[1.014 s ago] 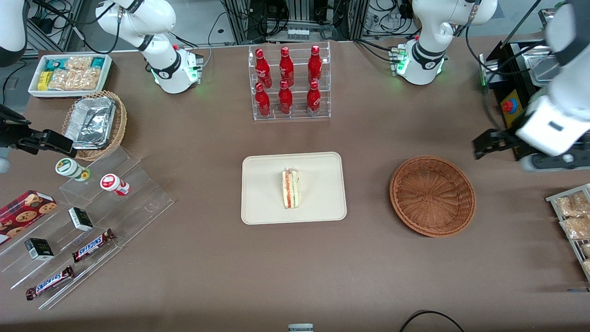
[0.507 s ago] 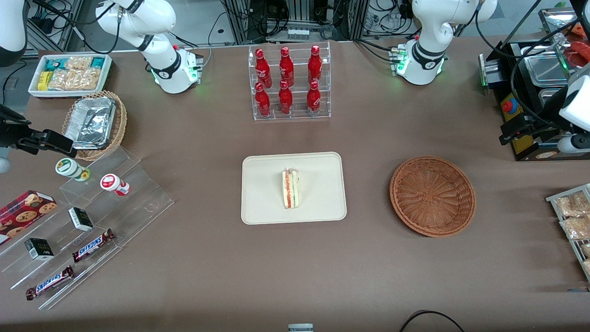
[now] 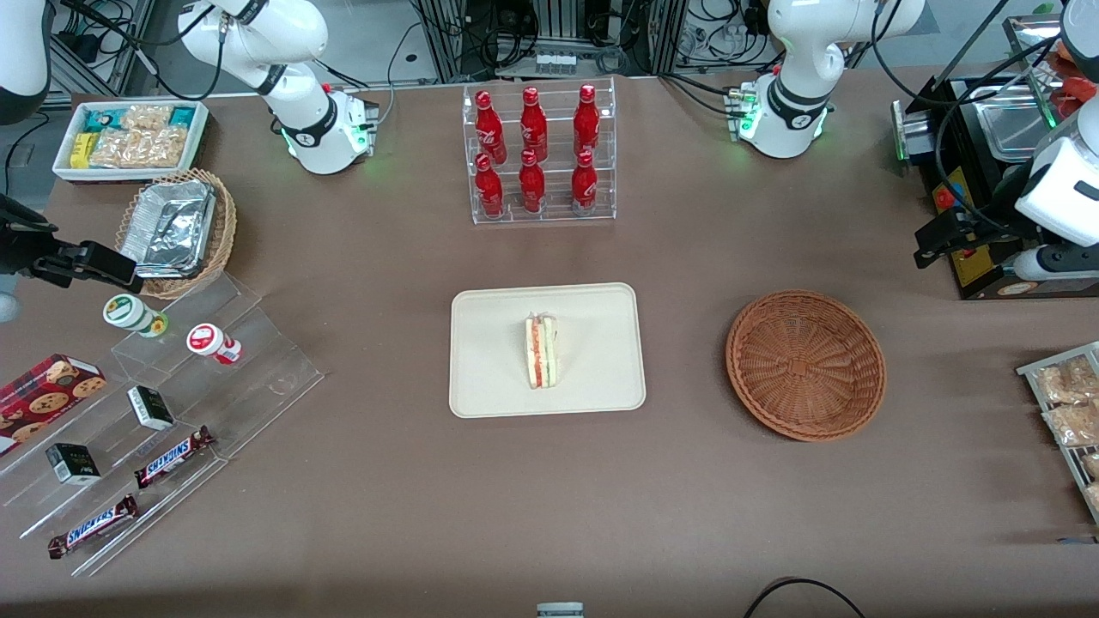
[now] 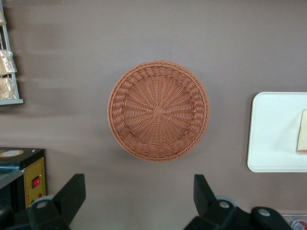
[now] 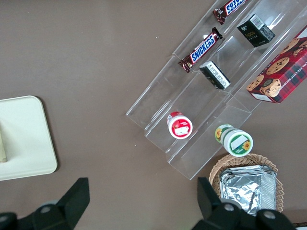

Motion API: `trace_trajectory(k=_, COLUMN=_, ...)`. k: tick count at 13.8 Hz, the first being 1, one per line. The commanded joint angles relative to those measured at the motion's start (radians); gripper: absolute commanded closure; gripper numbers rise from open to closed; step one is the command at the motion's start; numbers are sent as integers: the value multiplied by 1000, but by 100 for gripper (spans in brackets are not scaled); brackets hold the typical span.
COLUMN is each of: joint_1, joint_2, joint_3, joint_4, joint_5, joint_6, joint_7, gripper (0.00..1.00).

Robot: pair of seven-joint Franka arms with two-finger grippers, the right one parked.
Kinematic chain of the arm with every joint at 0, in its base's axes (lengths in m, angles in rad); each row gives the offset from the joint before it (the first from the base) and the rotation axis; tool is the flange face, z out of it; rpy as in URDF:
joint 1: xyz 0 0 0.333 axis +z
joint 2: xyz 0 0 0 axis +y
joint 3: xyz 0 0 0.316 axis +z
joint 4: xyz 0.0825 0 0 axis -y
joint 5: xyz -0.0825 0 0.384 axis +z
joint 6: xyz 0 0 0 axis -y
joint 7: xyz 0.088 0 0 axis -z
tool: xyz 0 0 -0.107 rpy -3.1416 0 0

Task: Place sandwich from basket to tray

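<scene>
The sandwich [image 3: 541, 351], a pale bread wedge with red and green filling along its cut edge, lies on the cream tray [image 3: 489, 378] in the middle of the table. Its edge and the tray [image 4: 273, 134] also show in the left wrist view. The round reddish-brown basket [image 3: 805, 365] stands beside the tray toward the working arm's end, with nothing in it [image 4: 158, 111]. My left gripper [image 3: 929, 240] [image 4: 138, 186] hangs open and empty above the table. It is farther from the front camera than the basket and apart from it.
A rack of red bottles [image 3: 539, 154] stands farther back than the tray. A black box with a red button [image 3: 949, 199] sits by my gripper. Snack packets [image 3: 1065, 403] lie at the working arm's end. Acrylic steps [image 3: 163, 403], a foil-tray basket [image 3: 176, 230] and a white snack box [image 3: 129, 137] are at the parked arm's end.
My left gripper has drawn back from beside the basket toward the working arm's end of the table and stays open. The sandwich, tray and basket have not moved.
</scene>
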Motion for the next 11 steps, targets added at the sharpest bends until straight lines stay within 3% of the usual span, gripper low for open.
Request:
trace_trajectory(k=1, joint_1=31, joint_2=-5, joint_3=-23, joint_4=23, joint_5=-7, joint_6=-3, joint_7=9, gripper=0)
trace_trajectory(k=11, joint_1=19, joint_2=-13, joint_3=-21, joint_4=57, joint_5=7, joint_6=-81, joint_7=69, gripper=1)
